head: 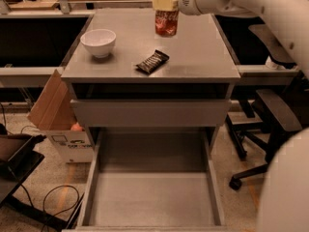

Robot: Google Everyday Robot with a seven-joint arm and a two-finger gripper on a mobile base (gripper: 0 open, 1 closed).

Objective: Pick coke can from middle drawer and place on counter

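The coke can (166, 24) is upright, orange-red, over the back middle of the grey counter (198, 52). My gripper (165, 3) is shut on its top from the side, with the white arm reaching in from the upper right. The can's base is clear of the counter. The middle drawer (150, 197) is pulled fully out at the bottom of the view, and its grey floor holds nothing.
A white bowl (98, 41) stands at the counter's left. A dark snack-bar wrapper (152, 62) lies near the counter's front middle. A shut drawer front (149, 112) sits below the counter. A cardboard box (55, 115) stands at the left, and office chairs (270, 124) at the right.
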